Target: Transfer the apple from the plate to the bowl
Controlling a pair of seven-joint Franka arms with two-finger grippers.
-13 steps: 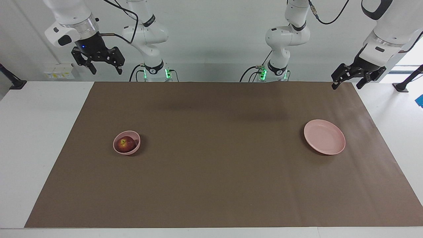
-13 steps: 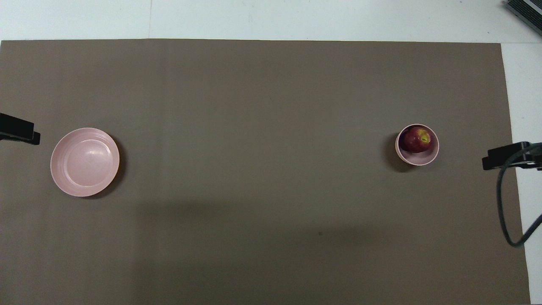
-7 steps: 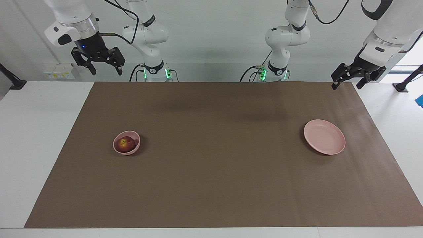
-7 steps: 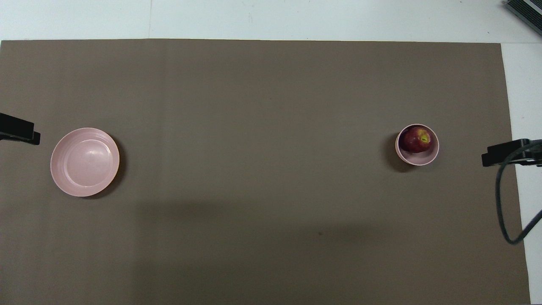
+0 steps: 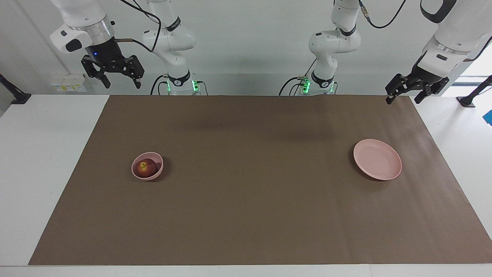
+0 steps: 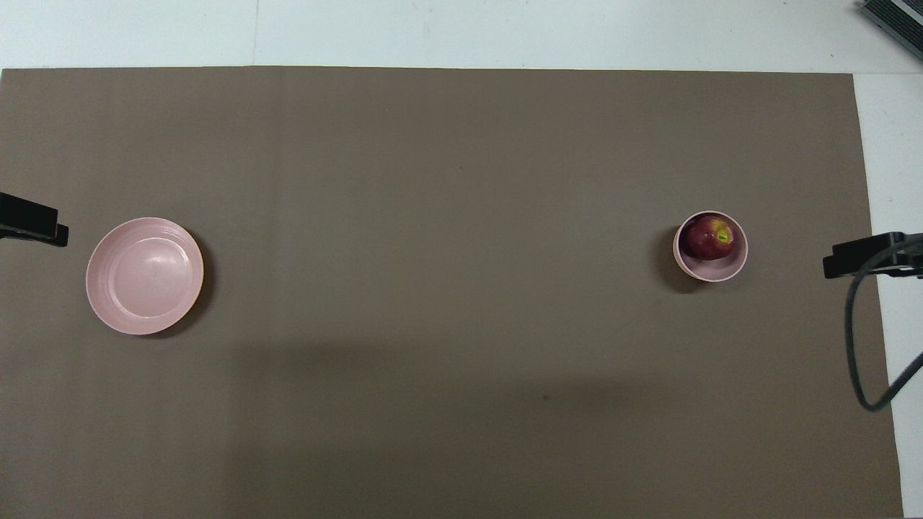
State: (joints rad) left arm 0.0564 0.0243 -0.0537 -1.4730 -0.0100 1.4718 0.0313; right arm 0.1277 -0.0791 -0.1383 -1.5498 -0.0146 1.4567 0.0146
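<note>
The dark red apple lies inside the small pink bowl, toward the right arm's end of the table. The flat pink plate sits with nothing on it toward the left arm's end. My right gripper hangs open and holds nothing, high above the mat's corner by its base. My left gripper is open as well, high over the mat's corner by its own base. In the overhead view only a dark tip of each gripper shows at the side edges.
A brown mat covers most of the white table. A dark cable loops down from the right arm at the mat's edge. A dark object lies at the table's corner farthest from the robots.
The right gripper has barely moved. The left gripper, apple, bowl and plate have not moved.
</note>
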